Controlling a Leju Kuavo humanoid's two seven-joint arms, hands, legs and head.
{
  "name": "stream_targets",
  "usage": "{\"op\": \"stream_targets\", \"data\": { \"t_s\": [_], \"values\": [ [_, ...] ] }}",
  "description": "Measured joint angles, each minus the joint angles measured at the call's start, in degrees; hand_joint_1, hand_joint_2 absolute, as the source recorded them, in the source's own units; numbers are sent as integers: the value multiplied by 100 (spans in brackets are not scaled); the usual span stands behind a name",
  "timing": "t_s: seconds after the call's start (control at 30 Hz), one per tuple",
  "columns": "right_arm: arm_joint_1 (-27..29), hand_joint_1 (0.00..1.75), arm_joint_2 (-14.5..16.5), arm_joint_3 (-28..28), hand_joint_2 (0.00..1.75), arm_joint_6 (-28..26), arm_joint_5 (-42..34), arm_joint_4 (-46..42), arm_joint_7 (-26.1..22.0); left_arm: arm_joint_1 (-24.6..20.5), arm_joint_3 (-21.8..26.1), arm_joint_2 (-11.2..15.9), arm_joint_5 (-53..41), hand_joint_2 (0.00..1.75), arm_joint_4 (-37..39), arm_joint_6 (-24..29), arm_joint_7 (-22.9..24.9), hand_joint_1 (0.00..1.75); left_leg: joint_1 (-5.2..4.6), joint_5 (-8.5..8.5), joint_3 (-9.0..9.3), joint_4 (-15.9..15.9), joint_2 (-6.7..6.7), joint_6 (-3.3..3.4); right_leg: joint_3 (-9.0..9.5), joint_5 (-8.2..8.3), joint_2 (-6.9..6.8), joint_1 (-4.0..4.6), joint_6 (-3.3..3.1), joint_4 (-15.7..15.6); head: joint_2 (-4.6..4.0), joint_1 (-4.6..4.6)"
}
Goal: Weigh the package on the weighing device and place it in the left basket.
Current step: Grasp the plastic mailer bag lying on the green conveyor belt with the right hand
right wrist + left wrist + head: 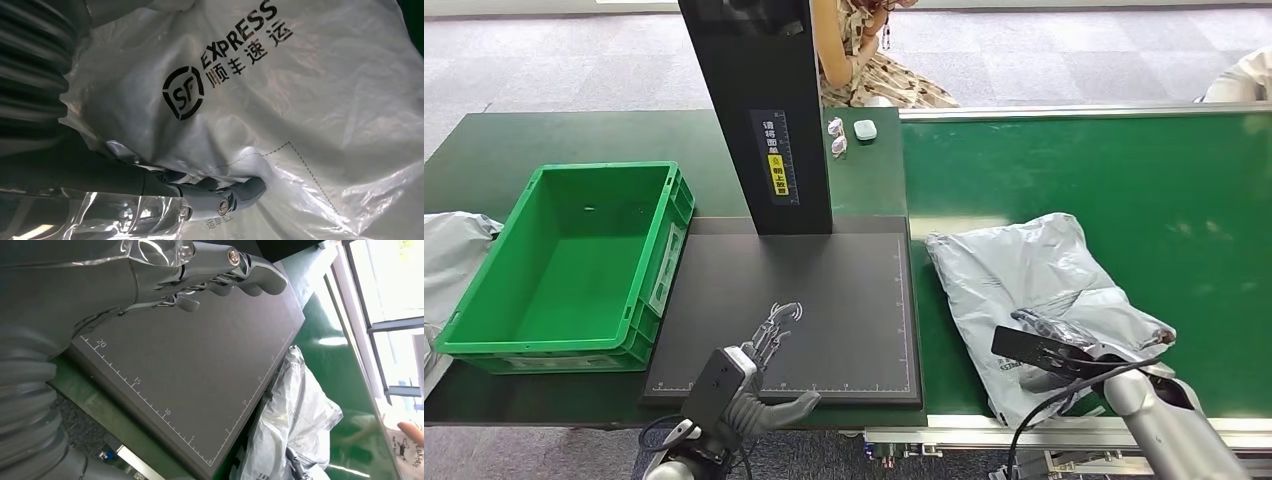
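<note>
A grey patterned carpet floor (pixel 1074 55) is seen across the 12 o'clock edge of the head view. A long dark green table surface (pixel 1124 170) is spread beneath it. Tall bright windows with dark frames (pixel 395 315) are shown at 3 o'clock in the left wrist view.

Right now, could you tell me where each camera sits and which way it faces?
Head view: high on the body, facing forward and down at the black scale plate, green basket and grey package; both arms show.
Left wrist view: behind the left hand, over the plate.
Right wrist view: behind the right hand, against the package.
All three show the package.
</note>
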Motion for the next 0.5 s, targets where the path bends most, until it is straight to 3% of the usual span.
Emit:
{"op": "stream_targets", "data": {
  "t_s": [0.2,0.33,0.5],
  "values": [
    [22,5,-236,400,175,212,-120,-296,134,-68,-2,31,52,175,79,-28,0,0,0,0,1,1,0,0,0,0,0,0,0,0,0,-1],
    [100,175,-386,592,175,159,-160,-536,275,-107,-4,51,102,175,127,-54,-4,0,0,0,2,1,0,0,1,0,0,0,0,0,0,0],
    [230,175,-496,703,175,-90,-167,-773,414,-114,-8,70,129,175,172,-68,-18,0,0,0,2,1,0,0,0,0,0,0,0,0,0,-1]
  ]
}}
